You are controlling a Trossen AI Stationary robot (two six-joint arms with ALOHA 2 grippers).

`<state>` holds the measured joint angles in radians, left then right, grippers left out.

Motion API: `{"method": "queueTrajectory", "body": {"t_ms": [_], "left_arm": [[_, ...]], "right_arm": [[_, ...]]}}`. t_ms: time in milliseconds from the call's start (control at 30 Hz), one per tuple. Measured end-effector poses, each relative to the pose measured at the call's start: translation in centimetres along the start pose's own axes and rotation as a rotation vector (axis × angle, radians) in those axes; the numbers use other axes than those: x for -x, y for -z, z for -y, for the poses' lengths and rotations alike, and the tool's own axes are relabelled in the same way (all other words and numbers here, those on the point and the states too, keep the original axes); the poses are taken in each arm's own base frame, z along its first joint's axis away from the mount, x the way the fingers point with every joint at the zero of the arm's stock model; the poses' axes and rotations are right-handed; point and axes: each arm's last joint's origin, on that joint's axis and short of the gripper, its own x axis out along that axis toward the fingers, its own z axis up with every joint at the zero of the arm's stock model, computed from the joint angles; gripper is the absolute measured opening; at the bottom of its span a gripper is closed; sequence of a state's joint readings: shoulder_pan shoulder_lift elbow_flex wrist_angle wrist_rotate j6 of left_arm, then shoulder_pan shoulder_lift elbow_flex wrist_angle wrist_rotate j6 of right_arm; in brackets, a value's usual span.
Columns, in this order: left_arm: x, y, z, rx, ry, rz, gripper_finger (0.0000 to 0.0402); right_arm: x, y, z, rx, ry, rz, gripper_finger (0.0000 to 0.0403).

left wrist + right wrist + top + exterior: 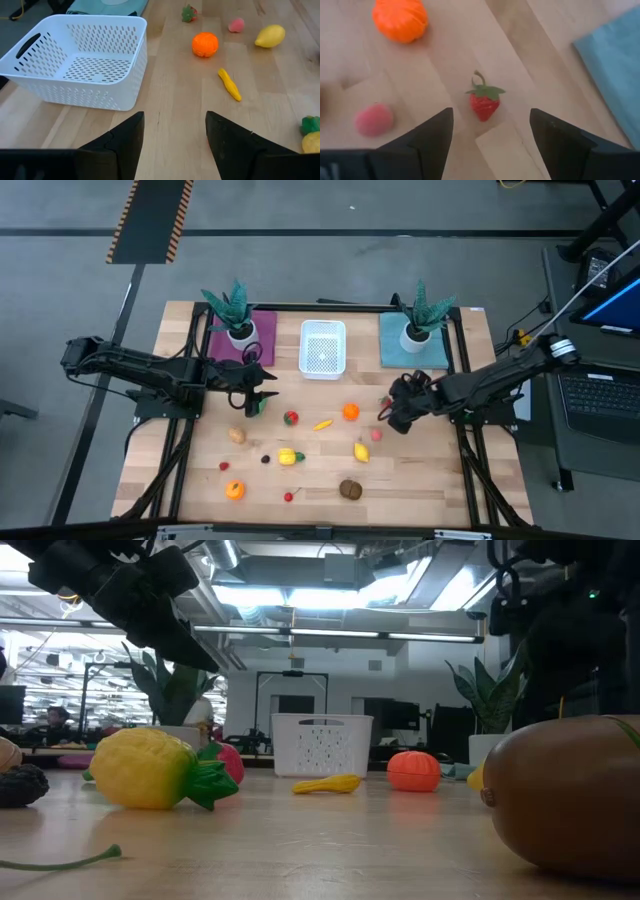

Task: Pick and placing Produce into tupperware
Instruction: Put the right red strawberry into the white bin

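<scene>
The tupperware [322,348] is a white perforated tub at the table's far middle, also seen in the left wrist view [85,60]. Toy produce lies scattered on the wood nearer than it: an orange [350,412], a yellow banana [322,424], a lemon [361,451], a kiwi [350,489] and a potato [236,435]. My right gripper [490,145] is open and tipped down over a red strawberry [484,102], with a finger on either side and above it. My left gripper [175,145] is open over bare wood, near the tub's left corner.
Two teal spiky plants in white pots stand on a purple mat [262,330] and a teal mat [400,350] beside the tub. A pink piece [373,120] and the orange [400,19] lie close to the strawberry. Another orange [233,490] sits near the table's front.
</scene>
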<state>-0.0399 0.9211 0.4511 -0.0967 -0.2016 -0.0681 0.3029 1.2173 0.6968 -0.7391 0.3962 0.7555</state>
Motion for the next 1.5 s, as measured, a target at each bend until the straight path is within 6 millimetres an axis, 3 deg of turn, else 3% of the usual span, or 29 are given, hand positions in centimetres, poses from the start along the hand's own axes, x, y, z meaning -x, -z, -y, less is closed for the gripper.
{"method": "queueTrajectory", "body": {"t_ms": [700, 1500], "left_arm": [[0.0, 0.0, 0.0, 0.0, 0.0, 0.0, 0.0204], [0.0, 0.0, 0.0, 0.0, 0.0, -0.001, 0.0204]], "right_arm": [[-0.2, -0.2, -0.3, 0.044, -0.023, 0.018, 0.0265], [-3.7, 2.8, 0.6, -0.01, -0.057, 0.051, 0.0265]]}}
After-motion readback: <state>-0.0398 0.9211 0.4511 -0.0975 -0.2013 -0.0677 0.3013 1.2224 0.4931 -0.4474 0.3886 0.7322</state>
